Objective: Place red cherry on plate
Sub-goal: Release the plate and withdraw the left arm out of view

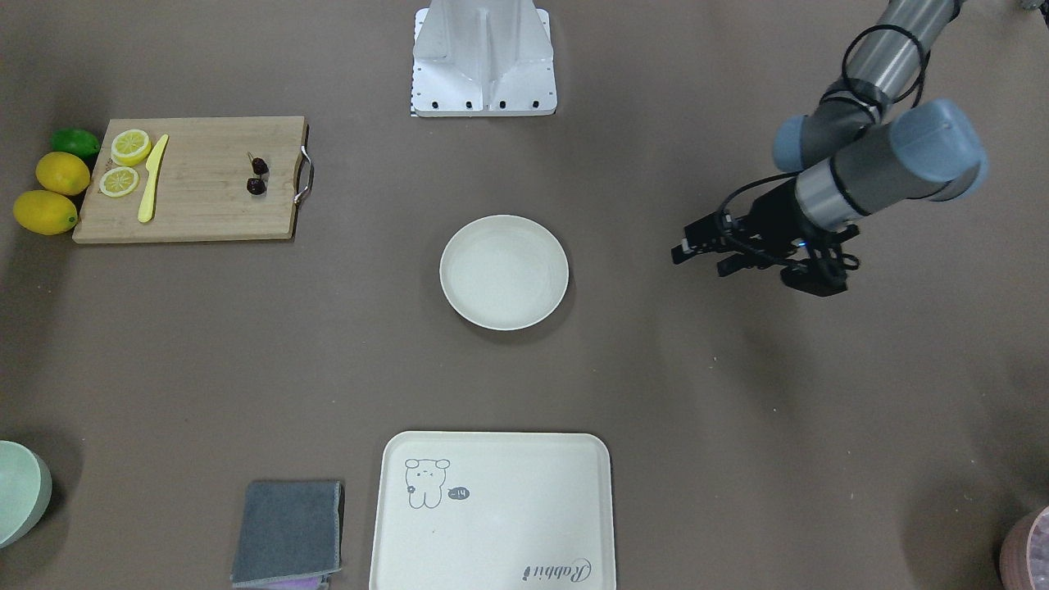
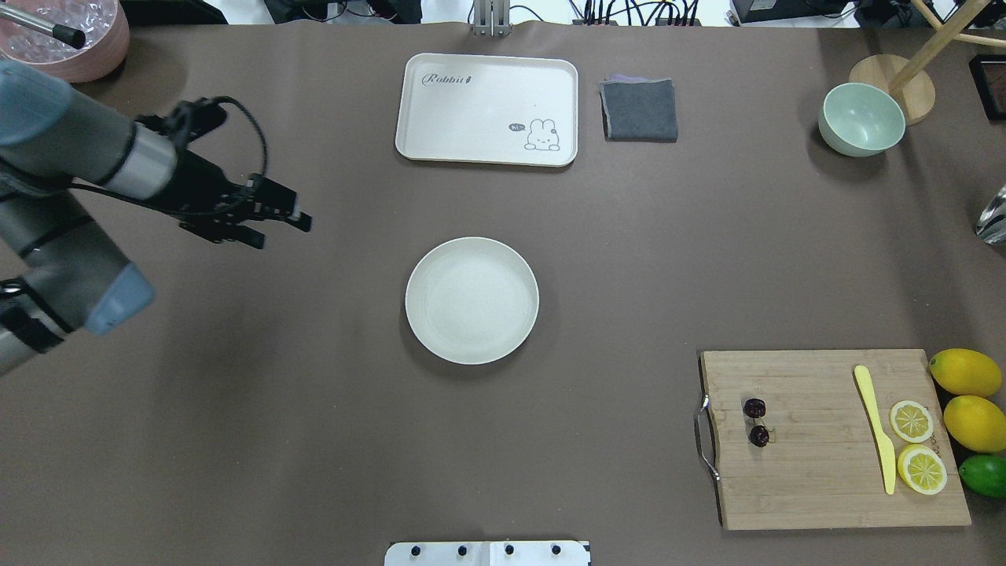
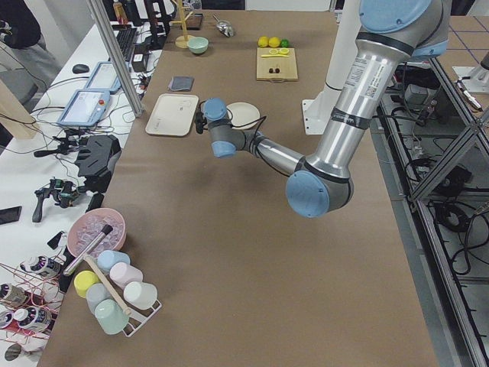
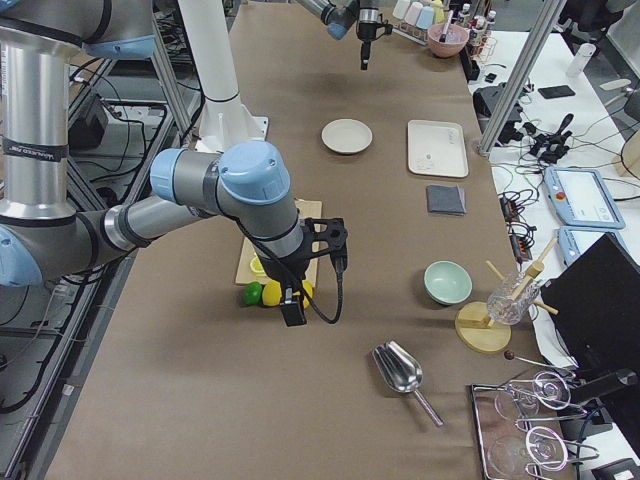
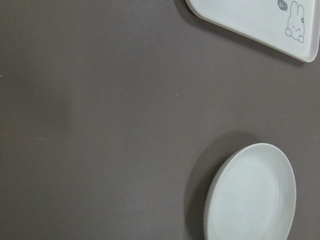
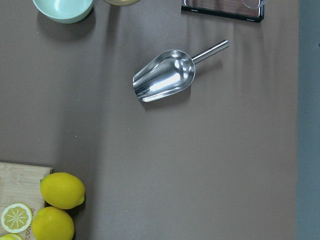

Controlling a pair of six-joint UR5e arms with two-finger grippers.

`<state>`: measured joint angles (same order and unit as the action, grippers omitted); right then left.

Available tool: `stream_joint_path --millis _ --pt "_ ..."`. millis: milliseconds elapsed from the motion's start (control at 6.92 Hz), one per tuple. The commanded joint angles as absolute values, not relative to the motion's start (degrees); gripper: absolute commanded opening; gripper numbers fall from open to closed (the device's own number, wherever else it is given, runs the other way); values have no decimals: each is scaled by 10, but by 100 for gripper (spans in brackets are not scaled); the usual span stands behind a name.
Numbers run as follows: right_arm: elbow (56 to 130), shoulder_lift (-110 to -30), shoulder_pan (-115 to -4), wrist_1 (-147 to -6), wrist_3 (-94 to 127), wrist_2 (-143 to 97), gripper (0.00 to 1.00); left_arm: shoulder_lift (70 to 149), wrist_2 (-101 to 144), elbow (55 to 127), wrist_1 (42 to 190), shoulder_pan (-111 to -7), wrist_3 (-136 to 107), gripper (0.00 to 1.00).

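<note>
Two prongs form the left arm's fingers [image 2: 292, 218]. They stand apart with a clear gap, hold nothing, and hang over the bare bench [image 2: 314, 440]. The plate [image 2: 471, 300] sits near them toward the middle of the bench, and it is empty.

The red cherry [image 2: 756, 421] lies well beyond, on the far side of the plate from these fingers. It rests on the cutting board [image 2: 817, 448], close to the metal handle [image 2: 705, 440]. The two fruits line up across the board's short side.

The right arm's fingers [image 4: 293, 313] hang by the lemons [image 2: 965, 372] at the board's other end, much nearer the fruit. They are parted. I judge the pick belongs to the right arm: a reach along the board toward the handle end, then a carry across to the plate.
</note>
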<state>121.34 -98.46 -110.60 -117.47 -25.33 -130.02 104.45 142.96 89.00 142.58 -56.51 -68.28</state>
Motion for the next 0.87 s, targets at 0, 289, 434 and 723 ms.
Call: stream_joint_path --millis 0,289,434,723 --pt "1235 -927 -1093 -1245 -250 -1303 100 935 1457 910 1424 -645 -532 97" --pt "1241 -884 -1086 -1296 -251 -1303 100 917 1466 904 1342 -710 -415 97" --pt "1238 -881 -1077 -1296 -251 -1303 100 911 1466 901 1261 -761 -289 97" --pt "1228 -875 -1050 -1292 -228 -1309 100 913 1469 908 1060 -867 -66 97"
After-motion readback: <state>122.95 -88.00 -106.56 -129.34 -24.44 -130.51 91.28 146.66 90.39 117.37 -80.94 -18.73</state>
